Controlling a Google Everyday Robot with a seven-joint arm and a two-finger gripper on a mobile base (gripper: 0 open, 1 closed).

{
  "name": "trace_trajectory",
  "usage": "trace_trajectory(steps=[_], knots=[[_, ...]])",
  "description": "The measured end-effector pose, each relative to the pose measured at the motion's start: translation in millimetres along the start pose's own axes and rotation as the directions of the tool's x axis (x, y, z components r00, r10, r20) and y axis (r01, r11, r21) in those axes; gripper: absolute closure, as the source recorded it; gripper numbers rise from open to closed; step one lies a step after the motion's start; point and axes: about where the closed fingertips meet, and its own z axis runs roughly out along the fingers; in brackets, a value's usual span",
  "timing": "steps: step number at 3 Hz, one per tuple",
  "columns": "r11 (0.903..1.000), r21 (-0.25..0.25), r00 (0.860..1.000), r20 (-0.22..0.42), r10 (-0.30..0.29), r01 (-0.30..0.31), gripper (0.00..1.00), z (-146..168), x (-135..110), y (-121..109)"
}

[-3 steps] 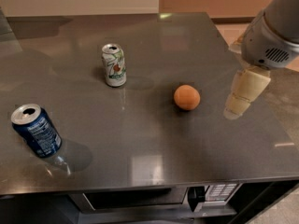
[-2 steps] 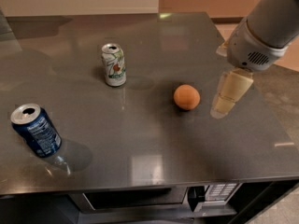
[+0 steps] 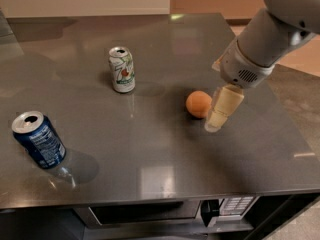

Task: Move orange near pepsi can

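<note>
The orange (image 3: pixel 198 104) sits on the grey table (image 3: pixel 165 154), right of centre. The pepsi can (image 3: pixel 39 140), dark blue with a silver top, stands at the front left, far from the orange. My gripper (image 3: pixel 220 115) hangs from the arm at the upper right and sits just to the right of the orange, close beside it, its cream tip low over the table. It holds nothing that I can see.
A white and green can (image 3: pixel 122 69) stands upright at the back, left of centre. The table's right edge runs close behind the arm. A microwave-like front (image 3: pixel 150 214) shows under the table's front edge.
My gripper has moved left and a little forward, from well right of the orange to right next to it. The orange and both cans have not moved.
</note>
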Motion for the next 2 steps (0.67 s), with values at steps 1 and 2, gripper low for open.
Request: trace_trajectory(steps=[1, 2], knots=[[1.0000, -0.009, 1.000, 0.013, -0.004, 0.004, 0.00, 19.7, -3.4, -1.4], [0.9999, -0.016, 1.000, 0.013, -0.005, 0.005, 0.00, 35.2, -3.1, -3.5]])
